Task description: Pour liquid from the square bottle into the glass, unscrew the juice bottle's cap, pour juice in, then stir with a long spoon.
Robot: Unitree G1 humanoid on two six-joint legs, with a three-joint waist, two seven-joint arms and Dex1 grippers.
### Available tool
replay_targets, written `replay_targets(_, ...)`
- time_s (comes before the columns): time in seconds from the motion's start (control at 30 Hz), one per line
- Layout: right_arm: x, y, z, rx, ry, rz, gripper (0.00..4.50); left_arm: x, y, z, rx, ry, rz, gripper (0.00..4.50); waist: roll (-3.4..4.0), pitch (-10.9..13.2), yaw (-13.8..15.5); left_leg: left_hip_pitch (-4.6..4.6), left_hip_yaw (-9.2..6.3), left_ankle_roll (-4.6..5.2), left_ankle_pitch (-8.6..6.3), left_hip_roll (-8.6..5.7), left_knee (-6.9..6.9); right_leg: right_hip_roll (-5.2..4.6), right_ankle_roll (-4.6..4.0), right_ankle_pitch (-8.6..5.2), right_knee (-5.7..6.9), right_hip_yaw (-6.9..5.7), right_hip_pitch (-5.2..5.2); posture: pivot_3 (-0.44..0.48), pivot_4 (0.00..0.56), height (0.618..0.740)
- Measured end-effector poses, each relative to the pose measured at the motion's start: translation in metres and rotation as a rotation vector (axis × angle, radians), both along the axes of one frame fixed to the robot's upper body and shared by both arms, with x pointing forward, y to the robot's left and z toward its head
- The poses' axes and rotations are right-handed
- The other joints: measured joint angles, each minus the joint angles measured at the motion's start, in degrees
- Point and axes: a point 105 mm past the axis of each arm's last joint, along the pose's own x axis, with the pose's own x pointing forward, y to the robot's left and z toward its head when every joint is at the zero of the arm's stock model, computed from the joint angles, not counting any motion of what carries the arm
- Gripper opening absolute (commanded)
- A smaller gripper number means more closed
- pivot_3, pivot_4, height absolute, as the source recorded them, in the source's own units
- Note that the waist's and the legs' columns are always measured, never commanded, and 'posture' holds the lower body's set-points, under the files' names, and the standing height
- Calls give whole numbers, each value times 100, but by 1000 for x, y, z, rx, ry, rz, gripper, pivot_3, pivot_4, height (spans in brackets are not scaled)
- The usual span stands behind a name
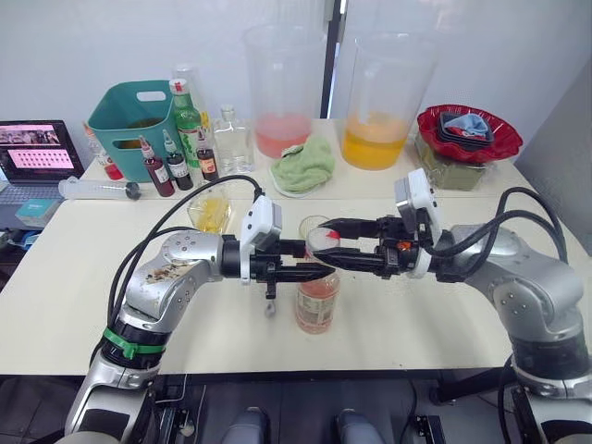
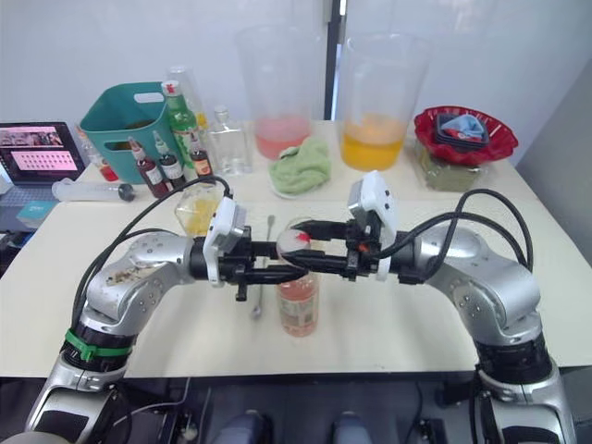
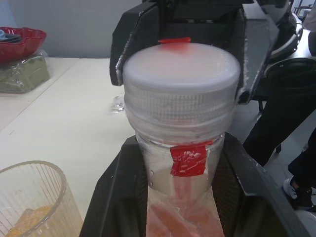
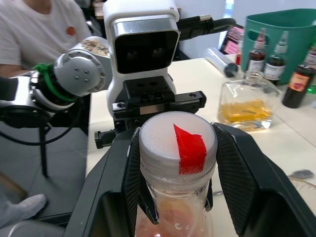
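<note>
A pale cream worktop (image 1: 444, 305) stands against a white wall, and along its far edge I see two huge clear pitchers, one with pink liquid (image 1: 282, 91) and one with orange liquid (image 1: 381, 100), a crumpled green cloth (image 1: 303, 165) and a teal plastic basket (image 1: 137, 115).

Near the middle of the worktop stands the slim clear plastic juice bottle (image 1: 317, 298) of pale pink juice (image 2: 298, 303), upright, between my two arms. My left pincer (image 1: 305, 260) comes in from the left, its two black fingers clamped on the bottle's neck just under the round white screw cap (image 4: 177, 138), which carries a strip of red tape. My right pincer (image 1: 335, 240) reaches in from the right, its fingers (image 4: 240, 170) closed around the cap's ribbed side. The cap sits on the bottle.

The short clear ribbed glass (image 3: 30, 203), with a little yellow-orange liquid at the bottom, stands just behind the bottle. The squat square clear glass bottle (image 4: 245, 101), holding yellow liquid, stands to the left. The long thin silver spoon (image 2: 262, 268) lies flat on the worktop under my left pincer.
</note>
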Motion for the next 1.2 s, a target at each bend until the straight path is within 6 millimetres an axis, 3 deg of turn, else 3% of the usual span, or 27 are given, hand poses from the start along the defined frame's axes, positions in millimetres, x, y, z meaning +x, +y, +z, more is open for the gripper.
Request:
replay_targets(0.13, 0, 0, 1, -40, -8, 140, 1695, -8, 1, 0, 26, -11, -7, 1255, 0, 0, -8, 0, 0, 0, 0, 1, 0, 1, 0, 0, -2, 1, -1, 0, 150, 740)
replay_targets(0.43, 21, 13, 5, -109, -45, 440, 1695, -10, 9, 0, 45, -16, 33, 1255, 1, 1, -22, 1, -6, 0, 0, 1, -1, -1, 0, 0, 3, 1, -4, 0, 150, 740)
replay_targets(0.47, 22, 13, 6, -116, -48, 448, 2495, -10, 10, 0, 45, -16, 36, 1255, 1, 1, -14, 1, -9, 0, 0, 1, -1, -2, -1, 0, 3, 0, -4, 0, 150, 740)
replay_targets(0.6, 21, 17, 12, -130, -54, 479, 3669, -12, 7, 0, 47, -15, 26, 1255, 1, 1, -15, 1, -17, -1, 0, 2, -1, -1, -1, 0, 5, 2, -7, 0, 150, 740)
replay_targets(0.67, 20, 13, 17, -132, -63, 473, 4367, -12, 7, 0, 48, -15, 25, 1255, 1, 1, -4, 1, -20, -1, 0, 2, -2, -2, -1, 0, 4, 2, -6, 0, 150, 740)
replay_targets(0.7, 20, 10, 19, -131, -62, 470, 4444, -12, 7, 0, 48, -17, 24, 1255, 1, 1, 1, 1, -19, -1, 0, 1, -2, -2, -1, 0, 3, 2, -5, 0, 150, 740)
replay_targets(0.97, 3, -7, 27, -58, -56, 393, 4444, -10, 3, 0, 42, -27, 6, 1255, 0, 0, 29, 1, -21, 0, 0, 0, -2, -5, -1, 0, 3, 0, -3, 0, 150, 740)
replay_targets(1.2, 3, -6, 22, 72, -111, 31, 4444, -6, -1, -1, 25, -27, -4, 1255, 0, 0, 47, 1, -19, -1, 0, -2, -1, -7, -1, 0, 5, 4, -3, 0, 150, 740)
